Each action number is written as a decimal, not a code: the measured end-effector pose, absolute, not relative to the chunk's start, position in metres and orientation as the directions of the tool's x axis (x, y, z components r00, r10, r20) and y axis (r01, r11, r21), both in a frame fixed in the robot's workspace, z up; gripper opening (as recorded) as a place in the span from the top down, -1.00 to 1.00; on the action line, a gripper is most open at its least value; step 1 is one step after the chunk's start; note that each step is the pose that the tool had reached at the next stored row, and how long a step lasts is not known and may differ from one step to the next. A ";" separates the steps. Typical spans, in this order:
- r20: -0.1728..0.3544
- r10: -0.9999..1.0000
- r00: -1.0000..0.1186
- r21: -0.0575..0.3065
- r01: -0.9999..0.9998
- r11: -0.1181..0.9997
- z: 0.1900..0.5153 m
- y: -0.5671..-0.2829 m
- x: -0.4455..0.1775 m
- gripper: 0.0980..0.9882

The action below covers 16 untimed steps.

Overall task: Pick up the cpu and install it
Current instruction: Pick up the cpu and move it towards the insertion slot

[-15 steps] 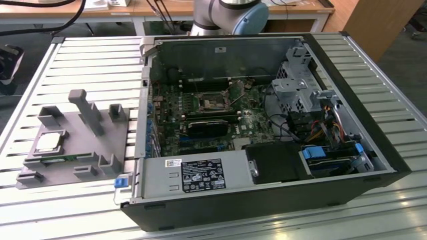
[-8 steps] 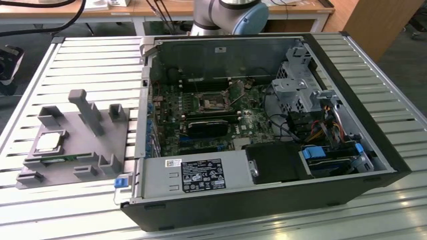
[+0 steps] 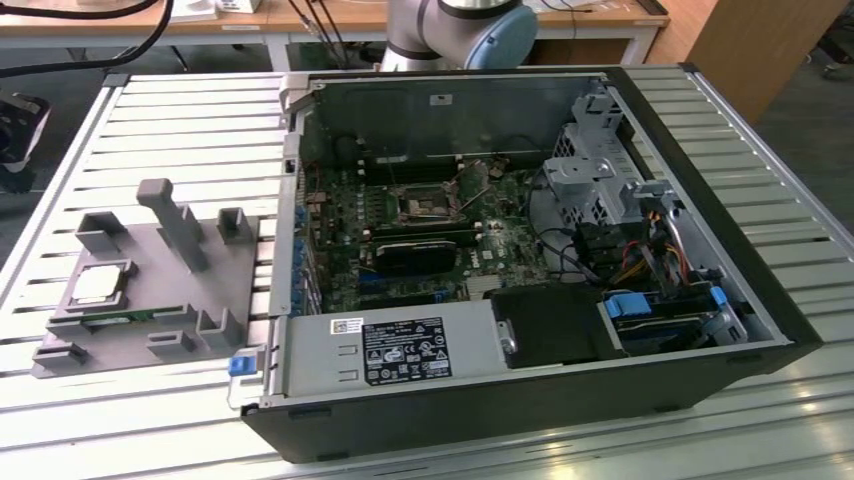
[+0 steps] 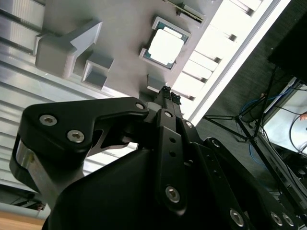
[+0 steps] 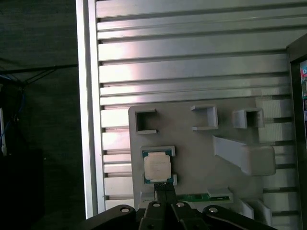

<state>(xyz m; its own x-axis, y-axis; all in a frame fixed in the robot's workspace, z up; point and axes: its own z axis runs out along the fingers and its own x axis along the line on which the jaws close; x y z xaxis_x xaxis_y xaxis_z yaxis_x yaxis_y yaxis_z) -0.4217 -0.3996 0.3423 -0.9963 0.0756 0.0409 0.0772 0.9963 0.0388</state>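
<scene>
We saw the cpu (image 3: 100,284) lying flat in a shallow square pocket of a grey holder (image 3: 160,300) on the worktop (image 3: 174,130), towards the exterior view's left. It was a small square chip with a shiny silver metal top and a blue-green rim, and nothing was touching it. The holder looked like matte moulded plastic: a flat plate with several open square pockets and a chunky tall upright post.

In both wrist views the claw (image 5: 163,186) (image 4: 166,90) hung over the holder (image 5: 192,158) with its 2 slim black fingers drawn close together and nothing between them. Its tips pointed at the plate just beside one edge of the cpu (image 5: 157,168) (image 4: 166,45). The claw's links were smooth black metal joined by bright round screw heads. A long thin green memory stick (image 5: 194,197) lay along the holder's rim near the chip.

The worktop (image 5: 192,72) was made of long ribbed aluminium slats that caught the light in bright bands. To the exterior view's right of the holder, an open computer case (image 3: 534,410) lay on its side, with black outer walls and dull grey steel inside. It held a green circuit board (image 3: 354,215) with a square black socket (image 3: 427,207) in a metal frame. The socket was well apart from the chip. The arm's (image 3: 461,30) pale grey and blue base stood behind the case.
</scene>
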 end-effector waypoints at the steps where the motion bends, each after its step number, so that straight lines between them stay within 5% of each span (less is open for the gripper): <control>1: 0.041 0.076 -0.996 0.039 0.077 0.996 0.342 -0.400 -0.422 0.98; 16: 0.040 0.076 -0.996 0.039 0.077 0.996 0.337 -0.400 -0.422 0.98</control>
<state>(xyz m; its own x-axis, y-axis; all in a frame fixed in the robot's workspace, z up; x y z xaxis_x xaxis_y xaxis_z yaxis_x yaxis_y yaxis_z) -0.4217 -0.3996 0.3365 -0.9963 0.0756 0.0400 0.0772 0.9963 0.0389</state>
